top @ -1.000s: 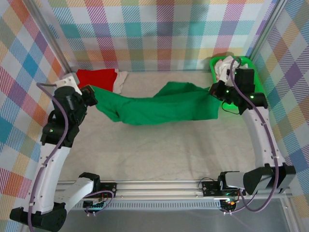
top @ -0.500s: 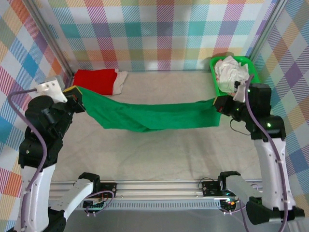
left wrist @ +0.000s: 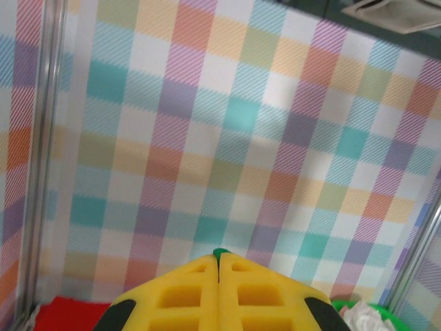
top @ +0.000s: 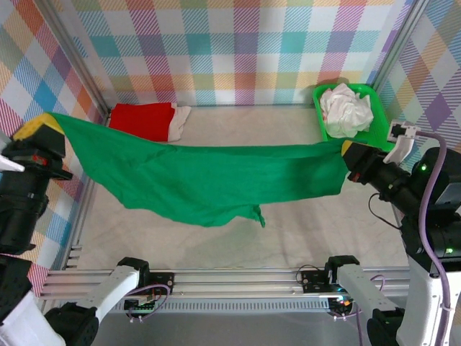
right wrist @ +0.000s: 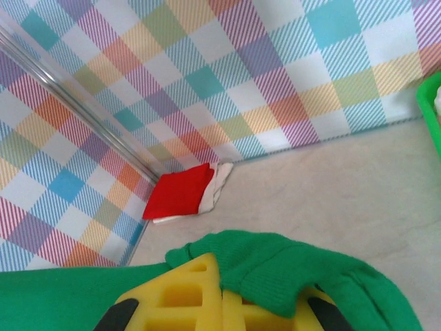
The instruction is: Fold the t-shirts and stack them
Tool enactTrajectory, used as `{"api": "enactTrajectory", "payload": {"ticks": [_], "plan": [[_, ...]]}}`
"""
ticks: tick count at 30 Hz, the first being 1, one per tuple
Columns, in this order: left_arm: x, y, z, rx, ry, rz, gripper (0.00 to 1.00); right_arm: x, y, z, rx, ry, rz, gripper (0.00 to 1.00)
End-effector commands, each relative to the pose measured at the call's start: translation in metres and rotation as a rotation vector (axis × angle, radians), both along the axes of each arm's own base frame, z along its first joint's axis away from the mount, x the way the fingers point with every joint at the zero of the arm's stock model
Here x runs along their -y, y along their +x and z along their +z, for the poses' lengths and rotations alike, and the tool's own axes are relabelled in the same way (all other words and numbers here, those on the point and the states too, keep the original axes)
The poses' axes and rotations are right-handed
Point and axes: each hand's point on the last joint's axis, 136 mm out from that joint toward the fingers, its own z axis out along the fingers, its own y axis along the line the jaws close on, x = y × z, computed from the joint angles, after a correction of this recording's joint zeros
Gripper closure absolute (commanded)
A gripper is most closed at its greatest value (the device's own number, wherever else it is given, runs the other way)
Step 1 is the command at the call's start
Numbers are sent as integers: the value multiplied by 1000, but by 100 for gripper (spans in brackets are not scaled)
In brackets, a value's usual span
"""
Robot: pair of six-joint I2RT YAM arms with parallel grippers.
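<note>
Lifted higher and drawn wider than a second ago: dark green t-shirt (top: pixel 209 180), slung in the air left of the bright green tray (top: pixel 380 115), loose lower edge sagging toward the desk (top: pixel 302 223). Pinched at its far end by the closed left fingers (top: pixel 32 128), and at the end just beside the tray by the closed right fingers (right wrist: pixel 182 293). Well left of the tray, folded red t-shirt (top: pixel 144 119); inside the tray, crumpled white t-shirts (top: pixel 346 112). For a clean fold: keep both pinches level, hold the tension even, touch the sagging edge to the desk first, then lay the rest flat without bunching.
</note>
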Motion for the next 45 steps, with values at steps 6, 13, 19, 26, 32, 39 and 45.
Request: {"api": "enactTrajectory", "payload": {"ticks": [6, 13, 19, 26, 32, 39, 45], "plan": [[30, 156, -44, -256, 146, 1, 100, 16, 99, -46, -169, -84, -119, 100], [51, 268, -183, -519, 243, -22, 100, -5, 189, -181, -434, 13, -75, 65], [46, 357, -342, -779, 258, -5, 100, -13, 222, -238, -503, 37, -59, 63], [48, 371, -409, -867, 241, -14, 100, -22, 212, -297, -640, -58, -31, 60], [49, 370, -432, -916, 210, -18, 100, -37, 246, -357, -789, -250, -12, 59], [48, 341, -430, -922, 161, -19, 100, -20, 264, -421, -950, -334, -124, 57], [45, 327, -424, -911, 140, -9, 100, -15, 265, -450, -993, -352, -152, 56]]}}
